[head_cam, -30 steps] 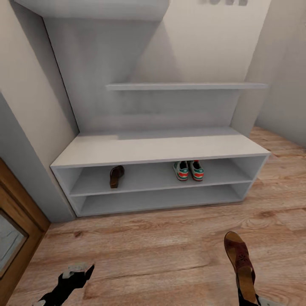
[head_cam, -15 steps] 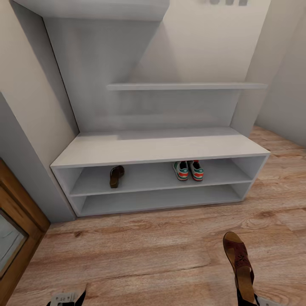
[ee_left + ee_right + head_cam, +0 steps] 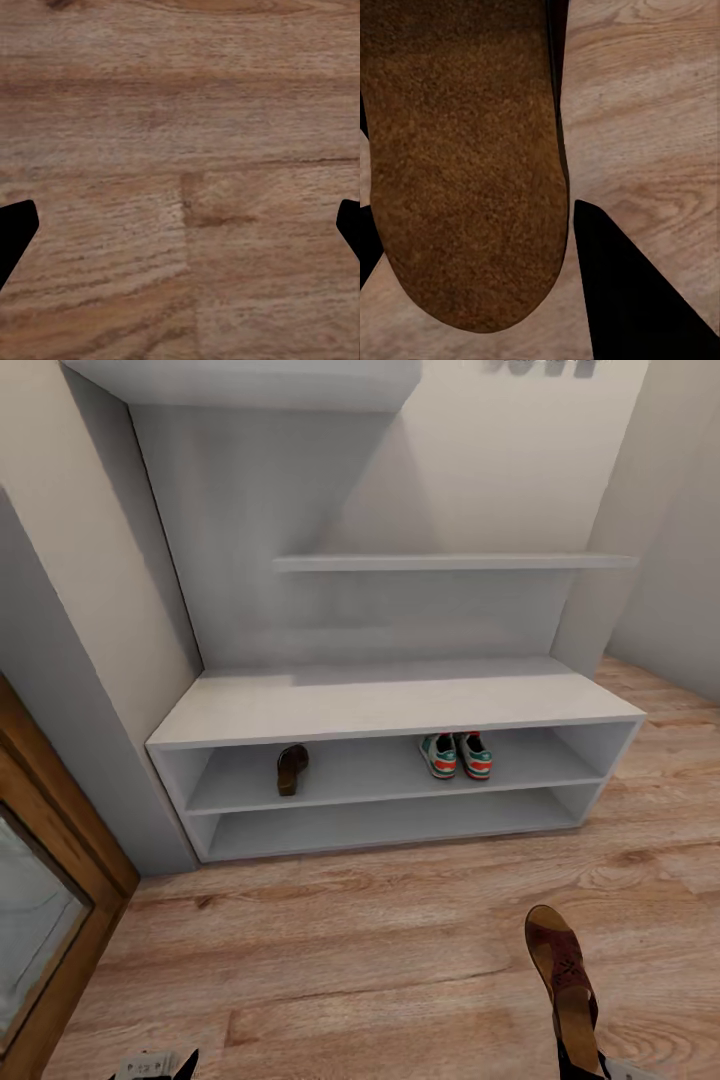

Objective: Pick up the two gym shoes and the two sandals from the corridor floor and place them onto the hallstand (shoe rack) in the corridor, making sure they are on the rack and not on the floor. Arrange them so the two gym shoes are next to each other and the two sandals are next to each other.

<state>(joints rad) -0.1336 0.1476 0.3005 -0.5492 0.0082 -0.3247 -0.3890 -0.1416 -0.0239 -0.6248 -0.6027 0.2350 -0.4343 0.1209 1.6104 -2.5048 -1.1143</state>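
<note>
The light-grey hallstand (image 3: pixel 390 705) stands against the wall ahead. On its upper low shelf lies one dark brown sandal (image 3: pixel 292 769) toward the left, and the two gym shoes (image 3: pixel 455 755) sit side by side toward the right. The other sandal (image 3: pixel 560 975) hangs over the corridor floor (image 3: pixel 380 960) at the lower right, toe pointing to the rack, with my right gripper (image 3: pixel 590 1066) shut on its heel end. The right wrist view has its brown sole (image 3: pixel 465 165) between the black fingers (image 3: pixel 630 300). My left gripper (image 3: pixel 184 225) is open over bare planks, low at the left (image 3: pixel 158 1065).
A wood-framed door or mirror (image 3: pixel 40 900) stands at the left beside a grey wall panel. A long wall shelf (image 3: pixel 450 562) hangs above the bench top, another higher up at the left. The wall turns a corner at the right of the rack.
The whole picture has slid right, so the camera has moved. My left gripper has dropped to the picture's lower edge. The sandal stays held in the right gripper.
</note>
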